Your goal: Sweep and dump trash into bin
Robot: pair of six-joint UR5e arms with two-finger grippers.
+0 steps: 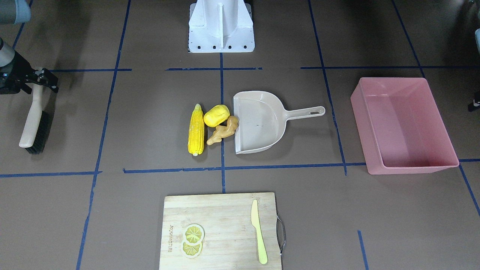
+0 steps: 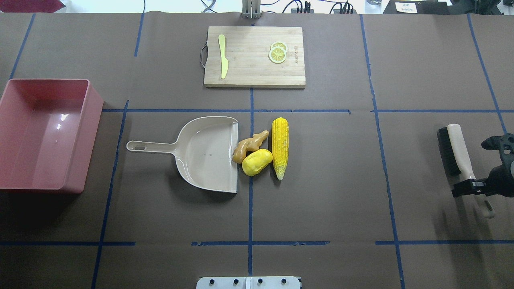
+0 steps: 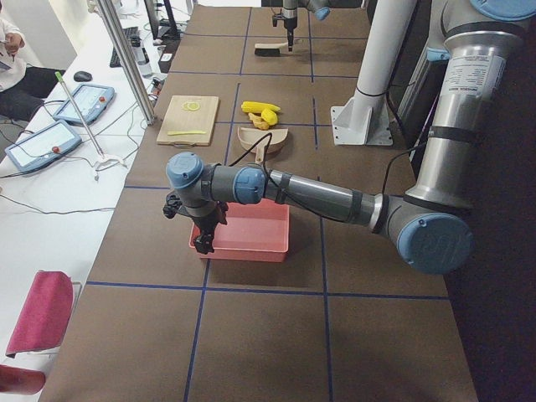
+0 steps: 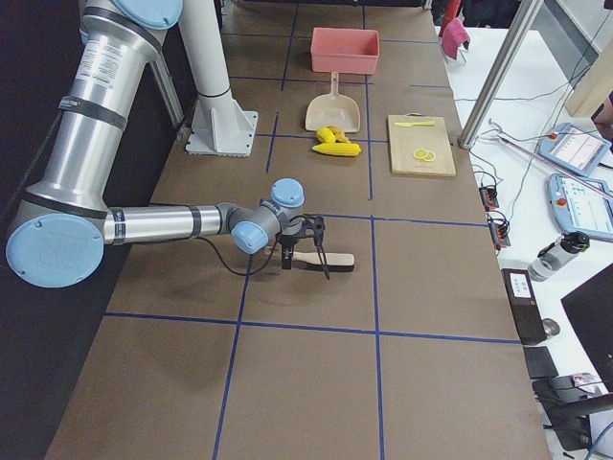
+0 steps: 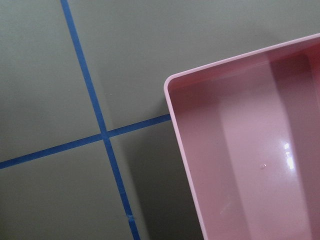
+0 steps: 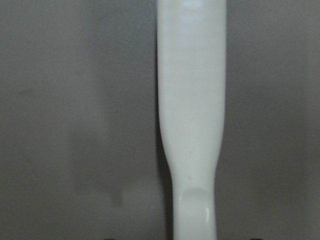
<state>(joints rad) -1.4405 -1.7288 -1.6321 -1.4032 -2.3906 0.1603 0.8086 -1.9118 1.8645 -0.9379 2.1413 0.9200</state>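
Right gripper point(image 2: 473, 186): jaws apart, astride the brush point(image 2: 455, 150) handle.
Left gripper point(image 3: 205, 239): over the bin point(image 3: 247, 251) corner; open.
Trash: corn cob point(image 2: 280, 147), potato lump point(image 2: 257, 161), ginger root point(image 2: 249, 146) bunched at the dustpan point(image 2: 204, 154) mouth.
Cob axis: along that lip, tapered tip toward robot.

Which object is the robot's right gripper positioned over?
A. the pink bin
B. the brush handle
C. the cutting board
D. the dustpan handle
B: the overhead view shows the right gripper poised over the handle of the brush at the table's right side, well apart from the dustpan, pink bin and cutting board.
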